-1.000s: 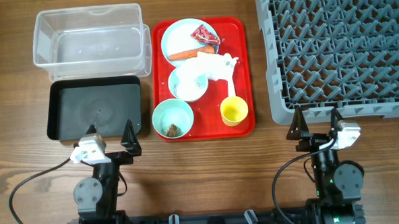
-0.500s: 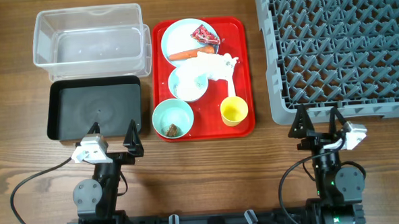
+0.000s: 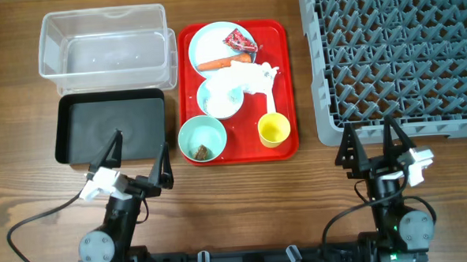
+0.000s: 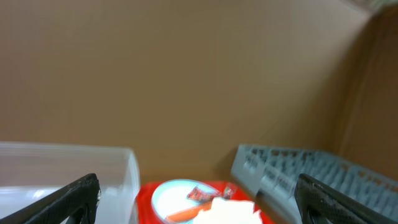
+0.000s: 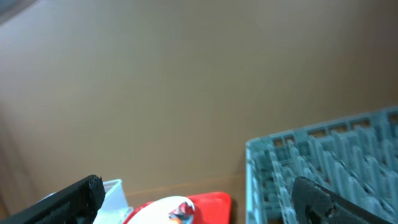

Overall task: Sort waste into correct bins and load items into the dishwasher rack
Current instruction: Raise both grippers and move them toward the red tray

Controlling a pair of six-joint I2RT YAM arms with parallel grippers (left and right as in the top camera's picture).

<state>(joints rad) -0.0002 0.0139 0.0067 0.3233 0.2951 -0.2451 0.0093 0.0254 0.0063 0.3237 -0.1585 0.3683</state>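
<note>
The left tool (image 3: pixel 141 141) hangs by the desk's near edge, toward the left corner, jaws spread wide with nothing between them. Seen from above, its fingertips overlap the near rim of the shallow black rectangular tray (image 3: pixel 111 124). The right tool (image 3: pixel 367 128) is also wide open and holds nothing. It hangs by the near edge toward the right, its tips overlapping the near wall of the large square grey plastic rack (image 3: pixel 396 53), which fills the far right corner of the wooden desk (image 3: pixel 244 201).

The clear plastic rectangular tub (image 3: pixel 104 54) stands at the far left, just beyond the black tray. Between these two bins and the rack lies the flat red serving tray (image 3: pixel 285 89).

- **Far end of the red tray:** the round light-blue plate (image 3: pixel 212 39) carries the small red snack wrapper (image 3: pixel 240 41) and the orange carrot (image 3: pixel 223 63).
- **Middle:** the light-blue bowl (image 3: pixel 215 100) sits here, with the crumpled white paper napkins (image 3: pixel 251 79) lying over its right rim.
- **Near left corner:** the pale green bowl (image 3: pixel 202 132) holds the small brown food lump (image 3: pixel 202 152).
- **Near right corner:** the small yellow cup (image 3: pixel 274 130) stands upright.

A white strip runs from the napkins to the cup. I cannot tell whether it is the spoon.

Both wrist views look level across the desk at a brown wall, with each tool's black fingers far apart in the lower corners.
</note>
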